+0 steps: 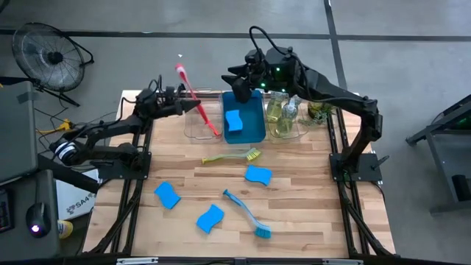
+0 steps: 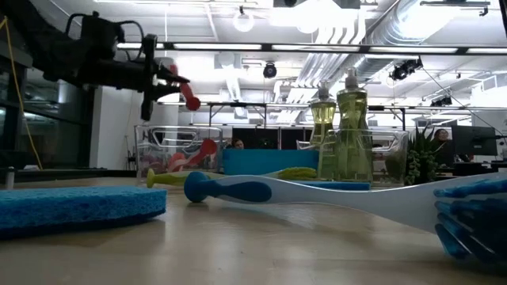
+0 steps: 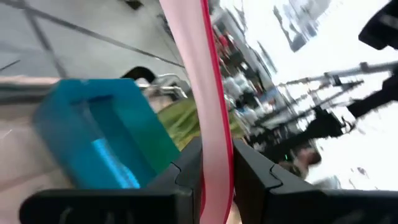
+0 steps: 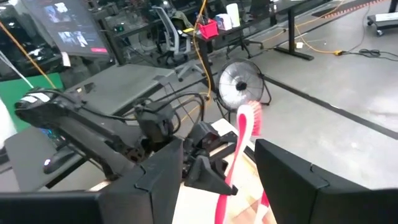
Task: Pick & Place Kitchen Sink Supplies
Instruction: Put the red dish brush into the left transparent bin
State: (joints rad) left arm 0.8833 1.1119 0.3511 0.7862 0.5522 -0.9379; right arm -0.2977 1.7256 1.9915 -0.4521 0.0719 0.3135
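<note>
- Wooden slats make up the table (image 1: pixel 294 199), which stands on a grey floor with a round fan (image 1: pixel 45 53) off its far left corner.
- At the left, the left gripper (image 1: pixel 184 98) is closed on the handle of the pink dish brush (image 1: pixel 193 96), holding it slanted with its brush end up, near the clear tray (image 1: pixel 193 126) at the table's far edge.
- Two blue sponges (image 1: pixel 168 196) (image 1: pixel 210 218) lie near the front left of the table.
- A yellow-green dish brush (image 1: pixel 234 155) lies just in front of the trays; a teal dish brush (image 1: pixel 246 213) lies nearer the front, with a third sponge (image 1: pixel 258 174) between them.
- The blue bin (image 1: pixel 254 129) holds another sponge (image 1: pixel 234 121).
- The right gripper (image 1: pixel 241 87) hovers over the bin's far end, fingers parted and empty.
- Two pump bottles (image 1: pixel 274 110) (image 1: pixel 290 112) stand in the right-hand clear tray (image 1: pixel 300 131).
</note>
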